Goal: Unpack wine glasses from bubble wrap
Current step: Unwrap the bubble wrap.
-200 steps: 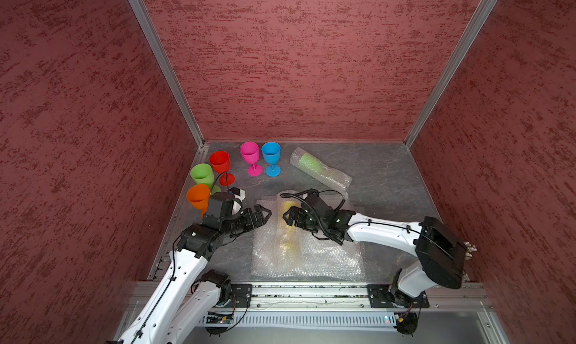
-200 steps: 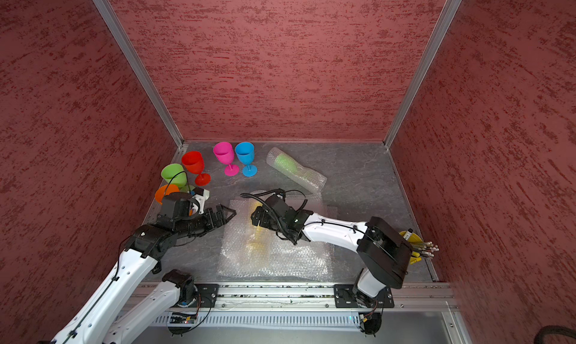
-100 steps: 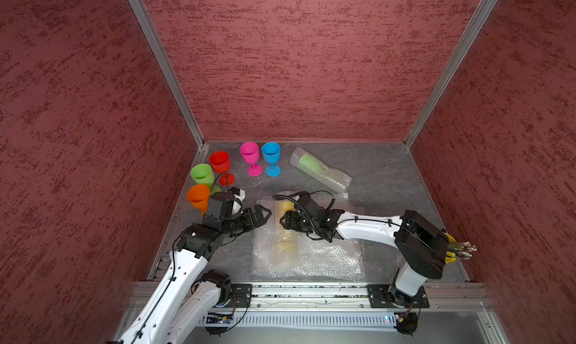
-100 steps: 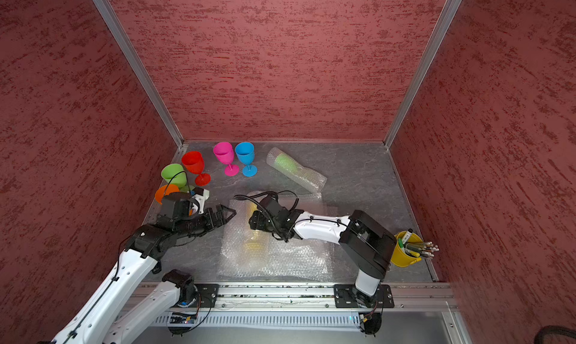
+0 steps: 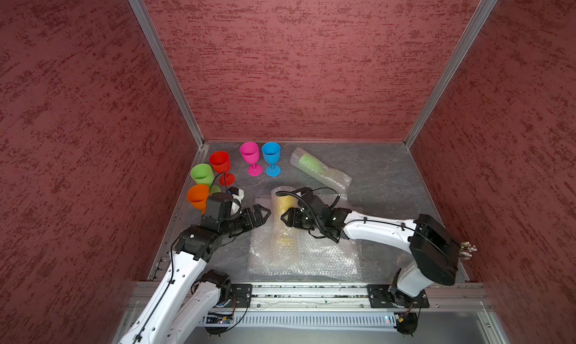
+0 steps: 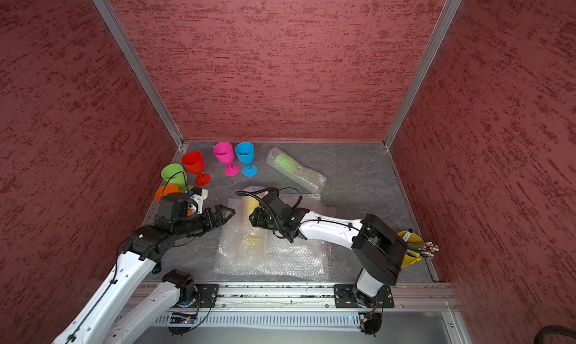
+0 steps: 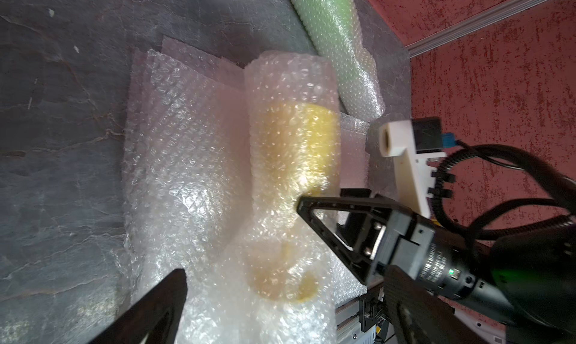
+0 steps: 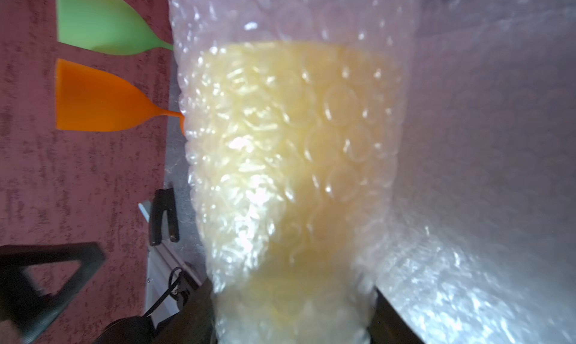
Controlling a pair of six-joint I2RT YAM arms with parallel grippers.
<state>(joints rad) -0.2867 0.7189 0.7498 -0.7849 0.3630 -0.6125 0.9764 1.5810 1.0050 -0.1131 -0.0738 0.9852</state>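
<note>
Grey marbled worktop (image 5: 383,171) bearing a stack of flat clear bubble-wrap sheets (image 5: 311,258). Beyond the stack: a bubble-wrapped light green goblet (image 5: 318,169) on its side, and upright plastic pink goblet (image 5: 250,153), blue goblet (image 5: 271,153), red goblet (image 5: 220,161), green goblet (image 5: 202,174), orange goblet (image 5: 198,196). Right of it: a yellow utensil cup (image 6: 407,260).

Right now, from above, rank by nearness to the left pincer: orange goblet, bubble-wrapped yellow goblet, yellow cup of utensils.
1. bubble-wrapped yellow goblet: just past the left pincer tips, mid-table.
2. orange goblet: behind the pincer, by the left wall.
3. yellow cup of utensils: far right edge.
</note>
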